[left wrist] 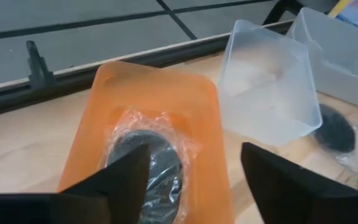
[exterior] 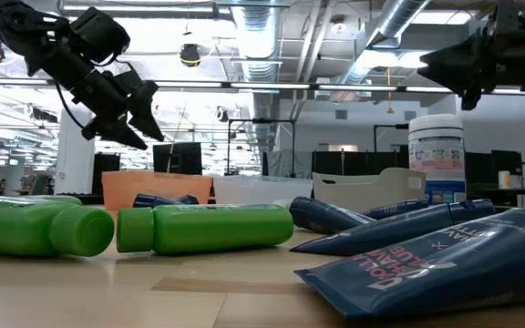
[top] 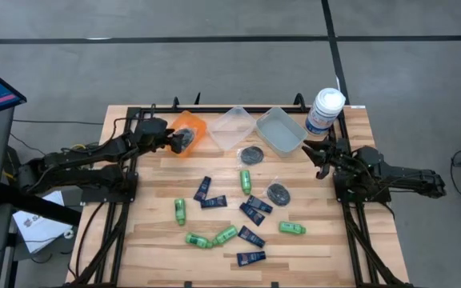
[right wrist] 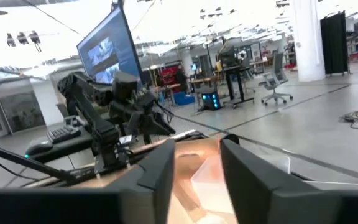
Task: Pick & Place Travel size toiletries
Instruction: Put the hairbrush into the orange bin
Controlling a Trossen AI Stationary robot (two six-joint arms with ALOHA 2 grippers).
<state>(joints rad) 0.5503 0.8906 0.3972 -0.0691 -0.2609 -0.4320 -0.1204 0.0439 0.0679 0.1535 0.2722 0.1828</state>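
Above the orange bin (top: 192,128), the left gripper (top: 184,140) hangs with jaws spread over a wrapped grey tin (left wrist: 145,171) lying inside, while the right gripper (top: 317,157), jaws parted and empty, hovers beside green bottles (top: 224,234) and navy tubes (top: 251,237) scattered across the table (top: 150,216).

From above, your left claw (top: 184,141) hangs over the orange bin (top: 192,128). At 3 o'clock the two clear bins (top: 234,126) and white jar (top: 324,110) wall off the desk's (top: 150,232) far edge. Toward 5 o'clock, scattered toiletries (top: 250,212) crowd the middle; the left strip lies free.
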